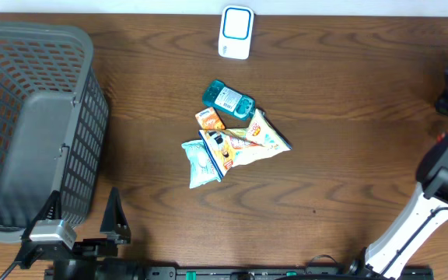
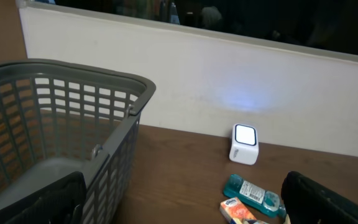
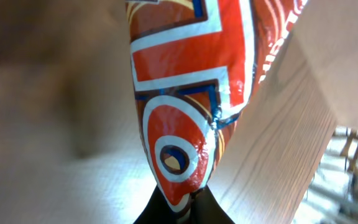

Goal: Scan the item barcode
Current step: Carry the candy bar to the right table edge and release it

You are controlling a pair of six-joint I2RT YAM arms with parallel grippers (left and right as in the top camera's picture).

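Glossy red-white-blue packet [image 3: 185, 93] pinched in right tool [image 3: 182, 210].

A snack packet [image 3: 179, 93], glossy red with white and blue bands and a ringed emblem, is pinched at its narrow end in the closed right gripper [image 3: 182, 208]. The scanner [image 1: 235, 32], a small white box with a lit face, is stood upright at the far edge of the table [image 1: 348, 117]. A heap of further packets [image 1: 232, 140] is noted at mid-table, well apart from it.

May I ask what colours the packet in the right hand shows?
The packet is red with white-and-blue bands; right wrist view.
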